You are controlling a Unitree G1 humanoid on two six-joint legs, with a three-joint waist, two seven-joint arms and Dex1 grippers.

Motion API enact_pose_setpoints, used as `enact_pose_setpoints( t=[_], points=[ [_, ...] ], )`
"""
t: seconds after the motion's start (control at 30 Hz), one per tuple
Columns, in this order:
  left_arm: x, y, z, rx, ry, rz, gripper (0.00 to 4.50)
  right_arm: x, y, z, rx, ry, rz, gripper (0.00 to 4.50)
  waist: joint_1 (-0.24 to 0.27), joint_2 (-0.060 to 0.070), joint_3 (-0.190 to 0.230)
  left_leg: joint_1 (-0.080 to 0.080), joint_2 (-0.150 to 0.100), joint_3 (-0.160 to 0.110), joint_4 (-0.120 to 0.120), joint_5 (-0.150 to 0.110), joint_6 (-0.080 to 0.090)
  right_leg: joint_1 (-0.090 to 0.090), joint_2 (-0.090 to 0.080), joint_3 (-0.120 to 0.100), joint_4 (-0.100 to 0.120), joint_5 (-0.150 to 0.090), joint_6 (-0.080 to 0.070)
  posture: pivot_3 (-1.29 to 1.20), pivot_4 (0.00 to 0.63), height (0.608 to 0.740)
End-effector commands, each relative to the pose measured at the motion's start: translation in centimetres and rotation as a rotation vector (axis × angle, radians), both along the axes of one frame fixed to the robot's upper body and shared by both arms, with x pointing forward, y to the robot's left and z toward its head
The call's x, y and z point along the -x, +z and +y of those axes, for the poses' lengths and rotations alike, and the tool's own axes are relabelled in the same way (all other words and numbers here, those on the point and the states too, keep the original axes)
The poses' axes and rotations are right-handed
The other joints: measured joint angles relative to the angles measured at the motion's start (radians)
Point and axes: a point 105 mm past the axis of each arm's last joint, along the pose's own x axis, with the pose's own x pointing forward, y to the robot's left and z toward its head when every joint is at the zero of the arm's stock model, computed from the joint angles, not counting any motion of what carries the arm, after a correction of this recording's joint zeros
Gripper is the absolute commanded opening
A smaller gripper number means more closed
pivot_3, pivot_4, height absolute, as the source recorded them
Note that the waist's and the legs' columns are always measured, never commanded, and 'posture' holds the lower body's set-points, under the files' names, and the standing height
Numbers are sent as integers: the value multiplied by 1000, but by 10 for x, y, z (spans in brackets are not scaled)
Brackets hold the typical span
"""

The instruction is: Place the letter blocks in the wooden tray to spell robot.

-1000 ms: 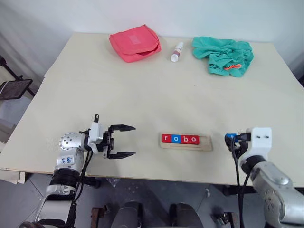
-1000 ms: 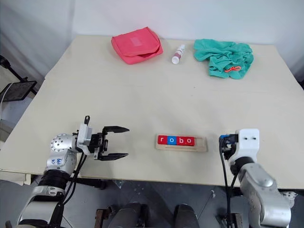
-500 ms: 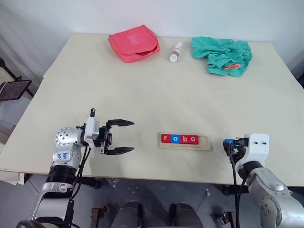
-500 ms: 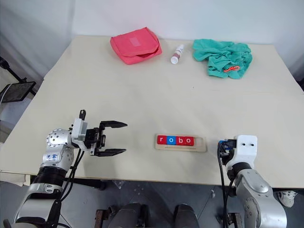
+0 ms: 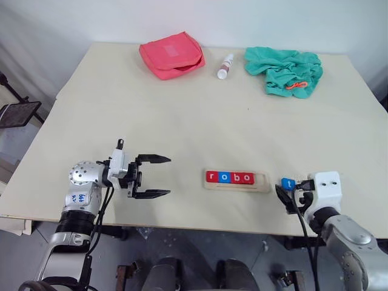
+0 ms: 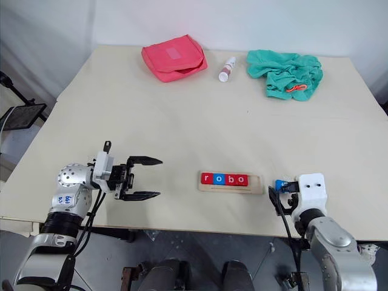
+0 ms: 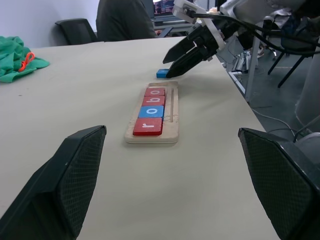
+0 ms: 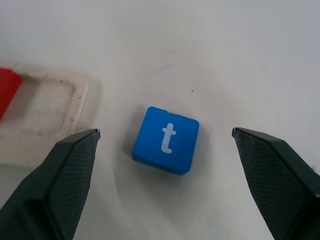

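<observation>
Where the table (image 5: 182,115) nears its front edge, the tray (image 5: 237,181) lies flat, long axis running left to right, parallel to that edge. Holds four blocks (image 5: 229,177) in a row from its left end: red r, blue o, red b, red o, letters upright toward the robot. Slot at the tray's right end bare.

Item: t block (image 8: 166,139), blue, white letter up, flat on the table just right of the tray's right end, apart from it, turned slightly askew to the tray's axis.

Item: right gripper (image 5: 290,195), just right of the tray, fingers spread wide to either side of the t block, holding nothing, clear of the block on both sides.

Item: left gripper (image 5: 157,177), well left of the tray, pointing level toward it, fingers wide apart, empty.

Far side of the table from the tray: red pouch (image 5: 172,54), small bottle (image 5: 225,65), green cloth (image 5: 285,70) with an orange piece on it, too small to identify.

Left wrist view: a dark figure beyond the table, cut off by the frame.
</observation>
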Motion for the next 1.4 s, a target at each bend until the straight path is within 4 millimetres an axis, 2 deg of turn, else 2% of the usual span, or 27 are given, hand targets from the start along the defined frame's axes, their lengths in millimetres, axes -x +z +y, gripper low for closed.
enact_pose_setpoints(
  t=[0.03,0.2,0.33,0.57,0.67,0.93,1.23,1.27,1.4],
  points=[
    [3,4,1,-27,-39,-24,4500,1,26,5,49,135,-60,4486,0,0,0,0,0,0,0,0,0,0,0,0,0,0,0,0,150,740],
    [2,6,-1,-15,-47,-39,4500,-3,38,-2,135,335,16,4486,0,0,0,0,0,0,0,0,0,0,0,0,0,0,0,0,150,740],
    [2,6,-1,-5,-54,-51,4500,-10,39,-9,256,524,120,4486,0,0,0,0,0,1,1,0,1,2,0,-1,-1,0,0,0,150,740],
    [6,6,2,2,-58,-56,4500,-26,35,-23,363,665,203,4486,1,0,0,-1,0,1,2,0,1,2,-1,-3,-2,0,0,0,150,740],
    [8,6,3,2,-50,-62,4500,-31,25,-28,395,739,272,4486,0,0,0,-1,0,0,2,0,1,1,-2,-4,-1,0,0,0,150,740],
    [13,6,6,10,-35,-69,4500,-40,15,-32,420,792,307,4486,1,0,0,-1,1,0,2,0,1,1,-2,-6,-1,0,0,0,150,740],
    [17,4,11,13,-18,-63,4500,-43,17,-32,429,789,291,1585,1,0,0,-1,1,0,3,0,1,2,-3,-7,-1,0,0,0,150,740],
    [17,4,11,13,-16,-64,4500,-44,20,-31,431,787,279,1462,1,0,0,-1,1,0,3,0,1,2,-3,-7,-1,0,0,0,150,740],
    [17,2,10,16,-12,-64,4500,-50,39,-21,410,785,224,1464,0,0,0,-1,1,0,3,0,1,2,-3,-7,-1,0,0,0,150,740]
  ],
)
